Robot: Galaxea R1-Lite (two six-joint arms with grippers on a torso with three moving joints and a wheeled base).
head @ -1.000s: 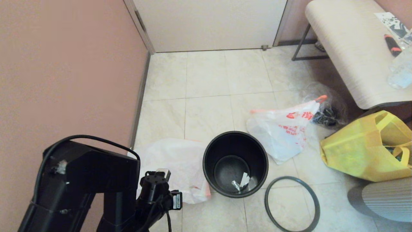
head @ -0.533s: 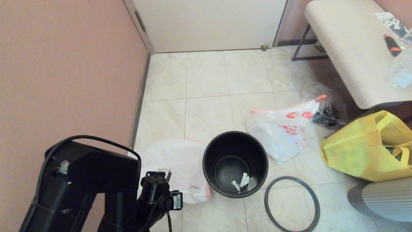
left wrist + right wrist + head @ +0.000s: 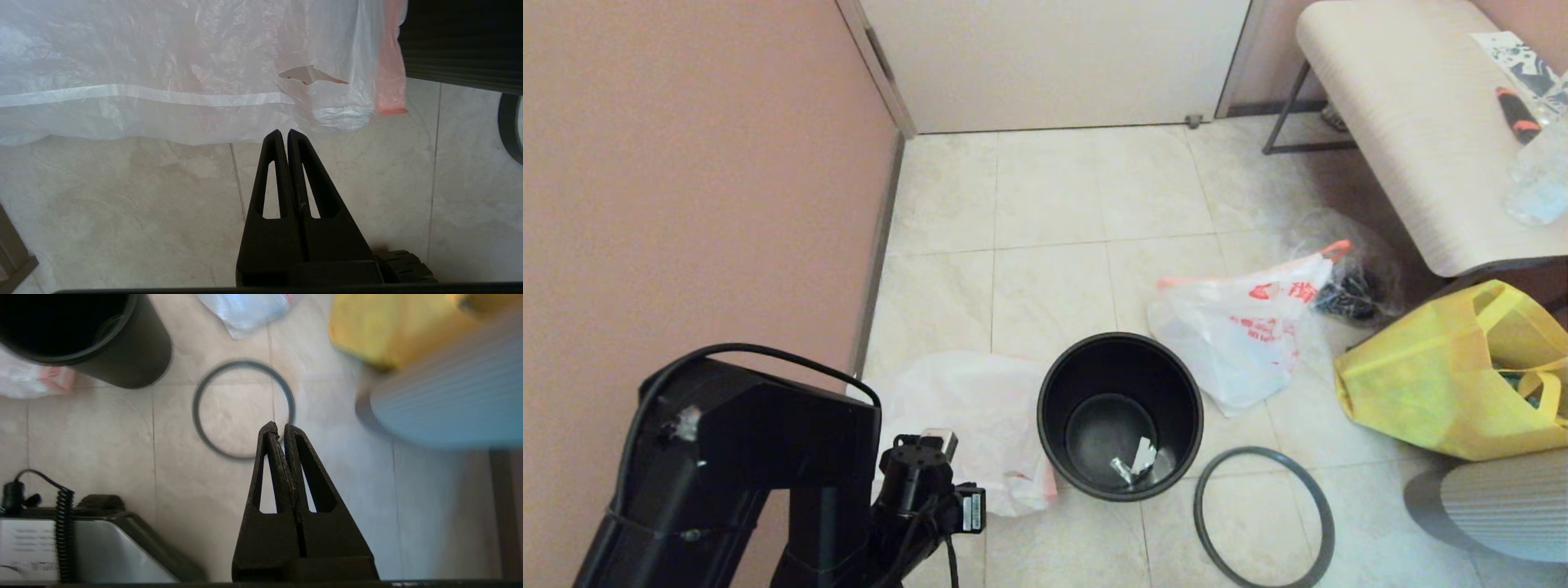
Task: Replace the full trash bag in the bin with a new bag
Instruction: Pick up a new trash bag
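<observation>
On the floor, bin (image 3: 1120,415) bare – new bag (image 3: 964,420) flat at its 9 o'clock | full bag (image 3: 1241,327) out at 1 o'clock | hoop (image 3: 1263,516) off at 4 o'clock | left gripper (image 3: 284,134) pinched empty at the new bag's edge – next, spread jaws and pinch that edge | right gripper (image 3: 277,428) also closed, empty, above the hoop.

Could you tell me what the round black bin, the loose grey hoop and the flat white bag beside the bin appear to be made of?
The round black bin: probably moulded plastic, matte, with smooth uniform walls. The loose dark grey hoop on the floor: likely rigid plastic, thin and even, though metal is possible. The flat white bag: thin translucent plastic film, creased and faintly glossy, with an orange-red edge.
</observation>
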